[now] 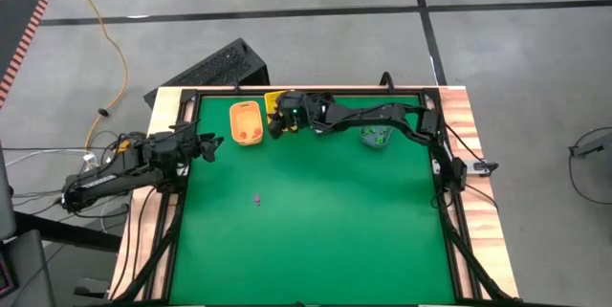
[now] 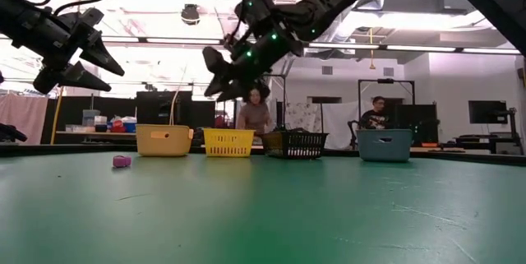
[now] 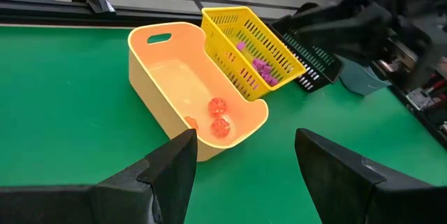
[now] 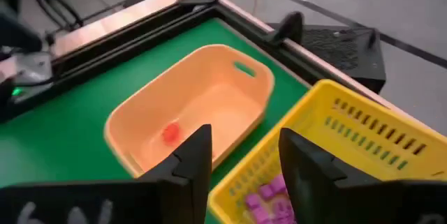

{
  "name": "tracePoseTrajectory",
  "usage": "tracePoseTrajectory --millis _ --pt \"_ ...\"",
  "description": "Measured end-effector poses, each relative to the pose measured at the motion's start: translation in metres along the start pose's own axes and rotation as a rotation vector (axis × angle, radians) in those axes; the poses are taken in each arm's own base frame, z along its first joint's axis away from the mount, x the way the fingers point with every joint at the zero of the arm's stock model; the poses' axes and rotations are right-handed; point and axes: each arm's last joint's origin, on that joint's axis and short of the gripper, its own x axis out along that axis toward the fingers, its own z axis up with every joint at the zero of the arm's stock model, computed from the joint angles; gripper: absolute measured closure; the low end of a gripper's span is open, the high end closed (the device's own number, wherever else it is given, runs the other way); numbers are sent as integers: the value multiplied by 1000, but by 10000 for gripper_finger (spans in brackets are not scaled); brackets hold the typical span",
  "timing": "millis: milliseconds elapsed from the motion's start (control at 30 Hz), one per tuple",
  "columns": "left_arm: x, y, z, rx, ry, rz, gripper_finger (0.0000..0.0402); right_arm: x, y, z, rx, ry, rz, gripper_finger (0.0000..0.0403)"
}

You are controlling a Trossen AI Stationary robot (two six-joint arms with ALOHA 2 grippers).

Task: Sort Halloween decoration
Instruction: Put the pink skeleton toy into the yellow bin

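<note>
Now right gripper (image 4: 241,175) jaws spread over yellow bin (image 4: 363,147); purple trinkets (image 4: 269,199) below.

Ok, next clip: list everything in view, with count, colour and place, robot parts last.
Orange bin: one, far edge of the table, holding orange trinkets, at least two.
Yellow bin: one, beside the orange bin, holding several purple trinkets.
Dark bin: one, next along the row.
Blue-grey bin: one, right end of the row.
Loose purple trinket: one, on the green table.
People: two, in the room behind.
Left gripper: open, near the orange bin.
Right gripper: open, above the yellow bin.
</note>
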Motion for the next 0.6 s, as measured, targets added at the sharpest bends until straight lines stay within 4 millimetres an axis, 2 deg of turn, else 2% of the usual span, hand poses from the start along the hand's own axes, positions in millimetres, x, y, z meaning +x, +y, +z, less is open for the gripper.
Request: tracePoseTrajectory --millis 167,300,467,600 --pt "0 0 0 2 4 -5 170 -5 17 9 -73 -16 65 248" --pt "0 0 0 19 5 -8 170 -13 44 12 -108 -18 206 253" --pt "0 0 0 39 5 -7 170 -29 93 -8 -109 22 292 258" --pt "0 0 0 56 5 -6 170 -43 138 -35 -154 12 250 261"
